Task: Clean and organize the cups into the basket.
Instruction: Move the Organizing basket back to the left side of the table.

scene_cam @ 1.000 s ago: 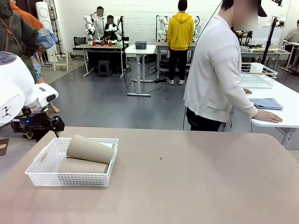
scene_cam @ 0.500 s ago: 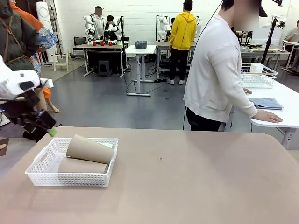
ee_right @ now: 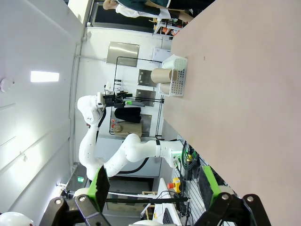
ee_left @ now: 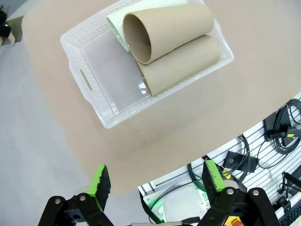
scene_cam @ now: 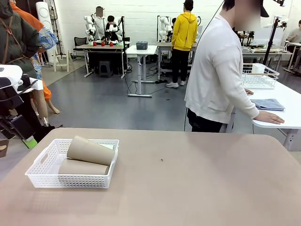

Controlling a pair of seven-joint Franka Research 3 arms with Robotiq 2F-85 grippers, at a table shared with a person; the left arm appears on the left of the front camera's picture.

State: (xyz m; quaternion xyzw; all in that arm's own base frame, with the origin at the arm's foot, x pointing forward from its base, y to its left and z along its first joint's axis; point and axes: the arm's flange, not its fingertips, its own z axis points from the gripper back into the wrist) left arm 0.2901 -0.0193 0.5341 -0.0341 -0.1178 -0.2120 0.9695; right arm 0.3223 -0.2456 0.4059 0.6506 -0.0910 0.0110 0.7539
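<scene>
Resting on the far-left part of the table (scene_cam: 188, 179), the basket (scene_cam: 44, 176) holds the cups lying on their sides, so the sorting looks close to done. The main risk, as I judge it, is the top tan cup (scene_cam: 90, 150): it lies alongside and partly on the lower tan cup (scene_cam: 82, 167), so a knock to the basket could roll it out onto the table. A pale green cup (ee_left: 123, 26) lies beside the two tan ones, partly under the top one, with its mouth and side visible.

Both tan cups have their long axes roughly level, running along the basket's length. In the left wrist view the top cup's open mouth faces the basket's bare end; the lower one lies parallel beneath it.

Well clear of the basket, off the table's left edge, the left gripper (ee_left: 155, 181) has its jaws spread wide and empty. The right gripper (ee_right: 153, 186) is likewise wide apart, holding nothing.
</scene>
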